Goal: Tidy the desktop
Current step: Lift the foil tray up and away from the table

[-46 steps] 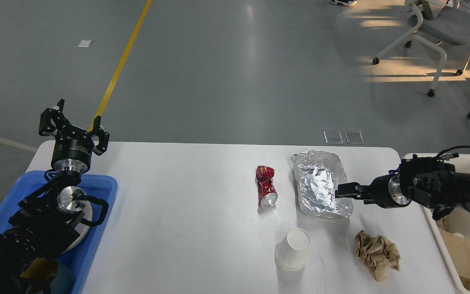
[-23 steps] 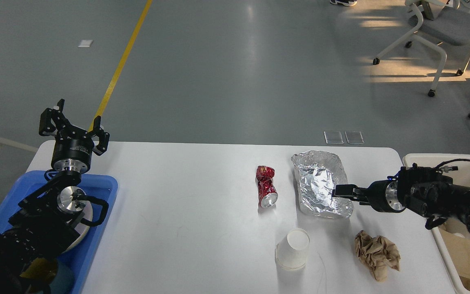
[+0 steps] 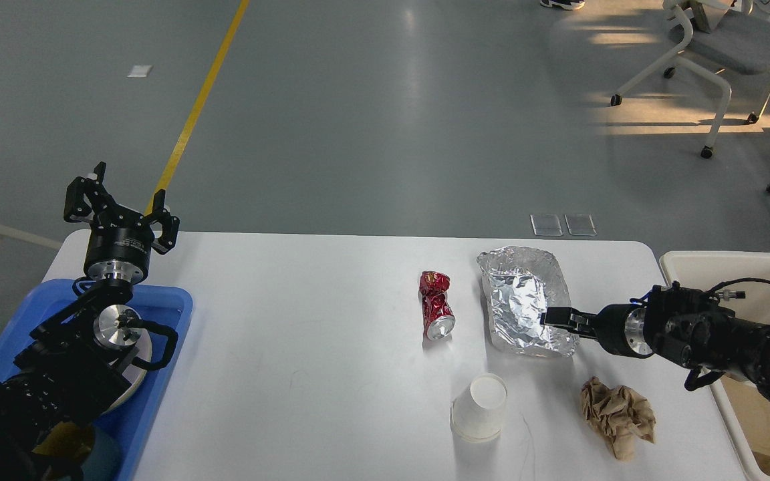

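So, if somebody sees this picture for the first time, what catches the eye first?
Probably the crushed red can lying mid-desktop, beside the shiny foil tray, whose near right edge the right gripper reaches. Nearer are a white paper cup and crumpled brown paper; the left gripper stands open above the blue tray.

crushed red can point(image 3: 436, 304), foil tray point(image 3: 524, 298) (crinkled), paper cup point(image 3: 479, 407), crumpled brown paper point(image 3: 617, 415), blue tray point(image 3: 164, 314)

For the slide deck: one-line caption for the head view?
Right pincer at foil tray's rim; crushed can, paper cup await.
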